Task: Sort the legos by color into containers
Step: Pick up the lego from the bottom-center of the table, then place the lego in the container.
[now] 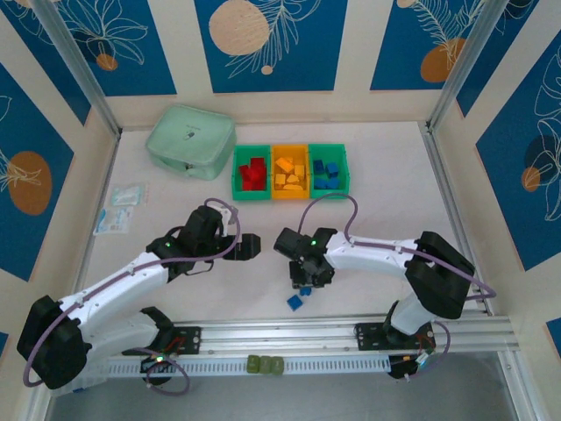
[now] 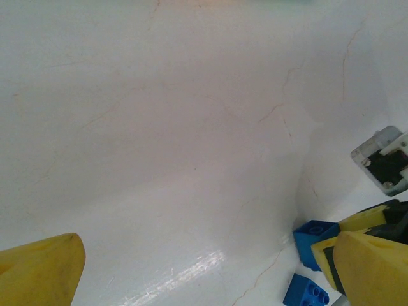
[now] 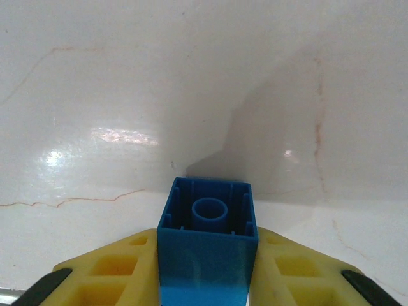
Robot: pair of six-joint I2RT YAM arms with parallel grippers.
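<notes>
Right gripper (image 3: 207, 271), fingers clamped on a blue lego brick (image 3: 207, 237) (hollow underside toward the wrist camera), over the white table (image 3: 95, 95); a second blue brick (image 1: 295, 302) lies just beside. Left gripper (image 1: 250, 246): fingers wide apart, empty. Other legos (image 1: 253, 174) sit colour-sorted in the three joined bins (image 1: 289, 196).

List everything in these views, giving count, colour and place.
bins: three joined; green, orange, green; far side of the table
red legos: several, in the left green bin
yellow legos: several, orange-yellow, in the orange bin
blue legos: several, in the right green bin
loose lego: one, blue, on the table by the right arm
held lego: one, blue, in the right pincer
pouch: one, mint green, left of the bins
packets: two, clear and blue, left edge
table: one, white
left pincer: open, empty
right pincer: shut on the held lego
</notes>
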